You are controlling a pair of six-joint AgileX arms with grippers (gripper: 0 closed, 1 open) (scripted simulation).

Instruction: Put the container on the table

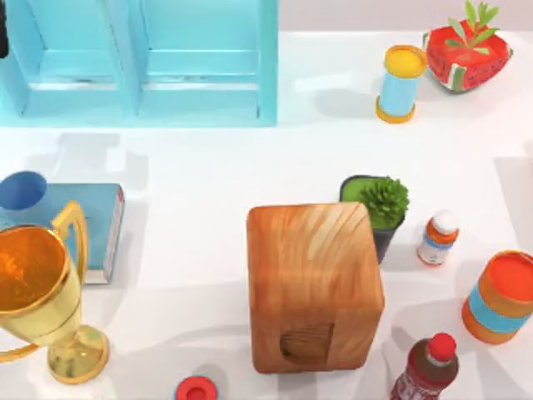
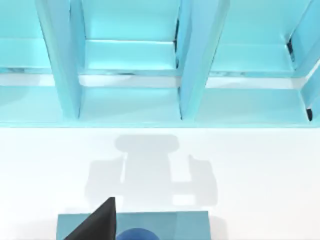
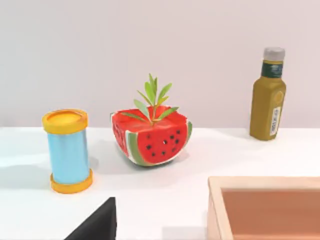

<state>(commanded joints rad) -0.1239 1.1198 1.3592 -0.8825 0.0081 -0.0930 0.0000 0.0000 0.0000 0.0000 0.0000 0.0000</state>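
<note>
Container [image 1: 22, 190]: blue cup on the book [image 1: 98, 227] at the table's [image 1: 208, 179] left edge, the trophy [image 1: 37, 287] just beside it. Left gripper: one dark finger [image 2: 100, 222] over the book near the cup [image 2: 136, 234]; whether open or closed, cannot tell. Right gripper: finger [image 3: 97, 224] near the far right corner, facing the can [image 3: 68, 151], the watermelon planter [image 3: 151, 137] and the bottle [image 3: 268, 95]; state likewise untold. Advice: grasp the cup upright, lift clear of the trophy, set on bare table beside the book. Bottle label unreadable.

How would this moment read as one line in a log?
container: on teal book, top view's left | table: not yet reached | left gripper: above book
</note>
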